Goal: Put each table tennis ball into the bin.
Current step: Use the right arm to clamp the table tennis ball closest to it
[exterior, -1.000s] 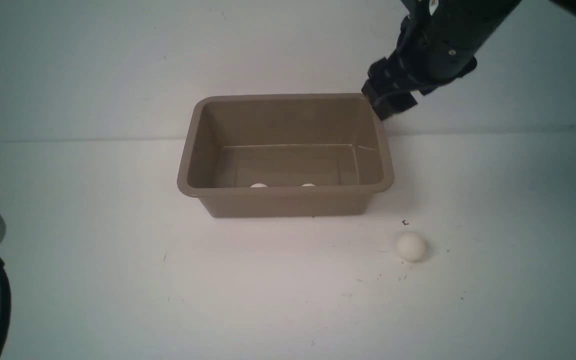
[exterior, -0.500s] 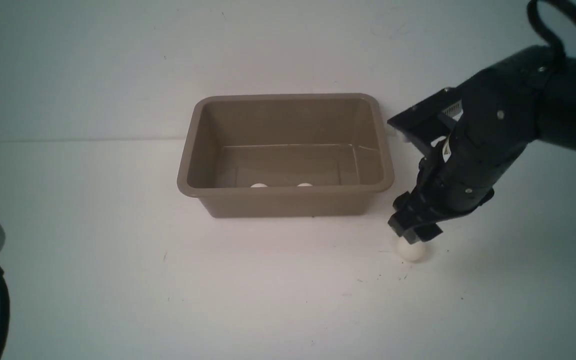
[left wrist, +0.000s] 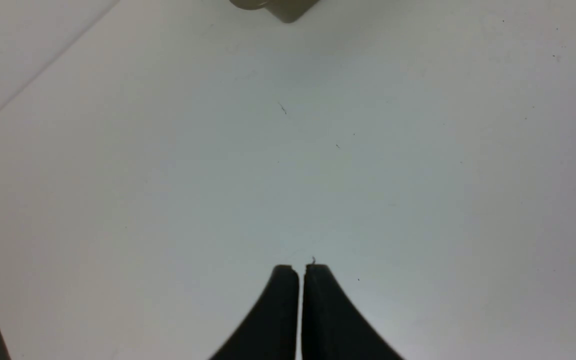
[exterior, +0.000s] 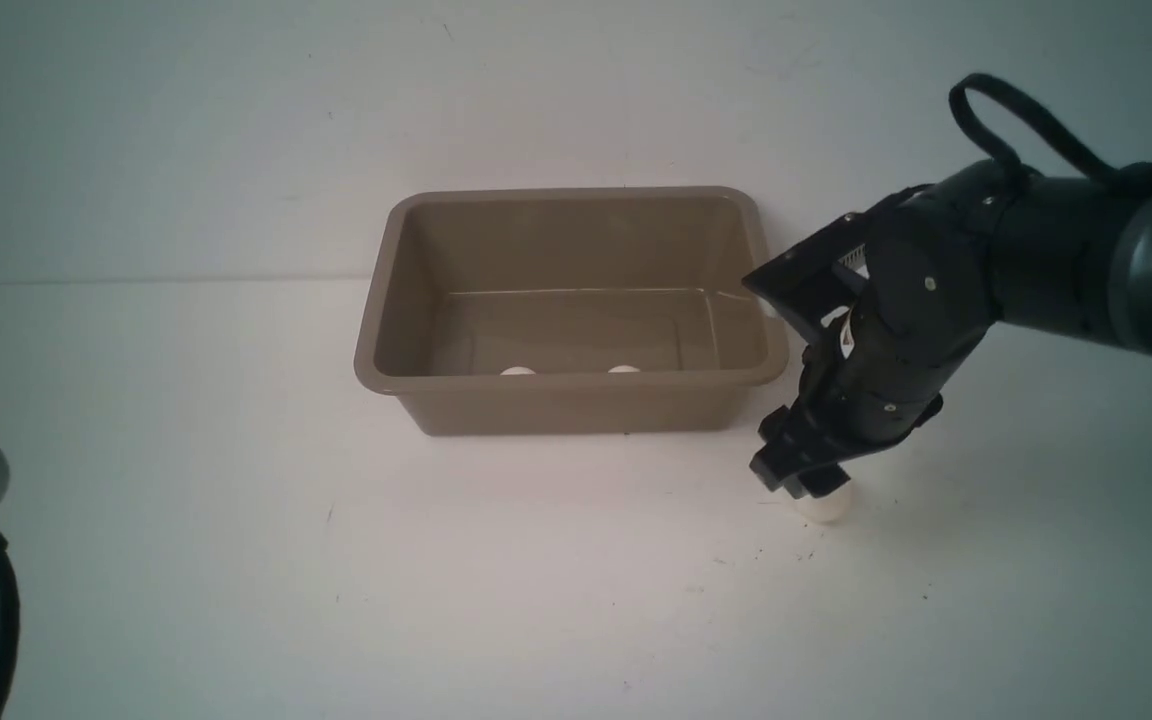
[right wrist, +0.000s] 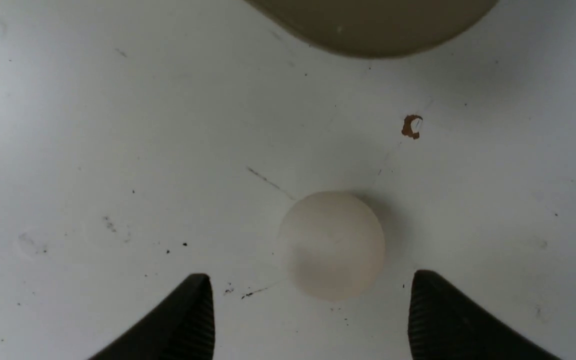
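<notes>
White tabletop [exterior: 186, 500], plain wall behind. Last table tennis ball [right wrist: 333, 245] sits on it near the bin's [exterior: 576, 405] front-right corner; other 2 balls [exterior: 517, 371] [exterior: 623, 369] are inside the bin by its front wall. R gripper [right wrist: 310, 283] is down over the loose ball, jaws wide apart, holding nothing. L gripper [left wrist: 300, 270], well left of the bin, is closed tight & empty.
</notes>
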Controlling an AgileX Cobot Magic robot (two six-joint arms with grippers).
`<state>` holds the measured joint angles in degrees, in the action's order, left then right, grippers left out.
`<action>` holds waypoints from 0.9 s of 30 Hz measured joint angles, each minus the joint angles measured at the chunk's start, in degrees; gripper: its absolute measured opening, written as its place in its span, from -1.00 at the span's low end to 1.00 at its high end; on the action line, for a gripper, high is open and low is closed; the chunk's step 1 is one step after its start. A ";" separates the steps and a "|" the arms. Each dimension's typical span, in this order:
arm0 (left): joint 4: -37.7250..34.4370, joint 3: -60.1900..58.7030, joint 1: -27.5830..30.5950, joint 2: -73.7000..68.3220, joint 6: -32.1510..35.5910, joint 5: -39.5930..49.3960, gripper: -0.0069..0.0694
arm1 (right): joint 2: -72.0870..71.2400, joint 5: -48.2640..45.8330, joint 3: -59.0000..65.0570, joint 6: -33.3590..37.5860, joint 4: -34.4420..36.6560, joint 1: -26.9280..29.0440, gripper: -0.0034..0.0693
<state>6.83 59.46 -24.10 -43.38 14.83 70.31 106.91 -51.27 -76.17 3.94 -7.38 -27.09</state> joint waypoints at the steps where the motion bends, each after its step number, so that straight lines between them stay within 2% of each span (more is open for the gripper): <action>1: 0.00 0.00 0.00 0.00 0.00 0.00 -0.83 | 0.42 0.06 0.00 0.00 -0.33 0.00 0.40; 12: 0.00 0.00 0.00 0.00 0.00 0.00 -0.83 | 2.23 2.67 0.00 0.00 -1.37 0.13 0.40; 18: 0.00 0.00 0.00 0.00 0.00 0.02 -0.83 | 2.31 2.76 0.00 0.00 -1.24 2.19 0.40; 27: 0.00 0.00 0.00 0.00 0.00 0.02 -0.83 | 3.48 3.38 0.00 2.55 3.55 2.65 0.40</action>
<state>6.83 59.46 -24.10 -43.38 14.83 70.33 110.39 -47.89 -76.17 6.49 -3.84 -24.44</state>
